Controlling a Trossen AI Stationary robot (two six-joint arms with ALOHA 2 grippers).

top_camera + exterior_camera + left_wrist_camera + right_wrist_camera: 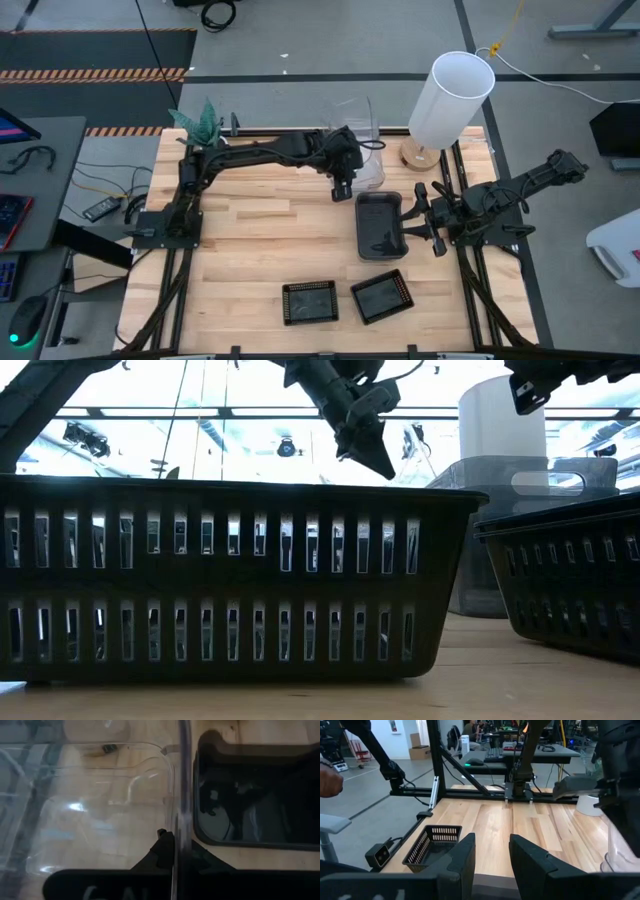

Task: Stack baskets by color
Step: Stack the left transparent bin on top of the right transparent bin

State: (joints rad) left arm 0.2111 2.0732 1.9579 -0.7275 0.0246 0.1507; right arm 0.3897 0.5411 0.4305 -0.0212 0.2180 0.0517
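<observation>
My left gripper (342, 190) reaches to the table's far middle and is shut on a clear plastic basket (100, 820), which shows faintly in the high view (368, 170). More clear plastic (350, 118) stands just behind it. A smoky dark-grey basket (380, 225) rests on its bottom right beside the clear one. Two black mesh baskets (310, 302) (383, 297) sit flat near the front edge. My right gripper (492, 855) waits open at the right, next to the smoky basket, with nothing between its fingers. My left gripper pinches the clear basket's thin side wall (181, 820), on the side facing the smoky basket, with one finger (162, 845) inside the basket and the other outside. The fingers slant downward from the table's left. Whether the basket is clear of the table I cannot tell.
A white cylindrical lamp (450, 100) stands at the far right and a small potted plant (200, 120) at the far left corner. Bare wood lies across the table's left and middle (250, 250).
</observation>
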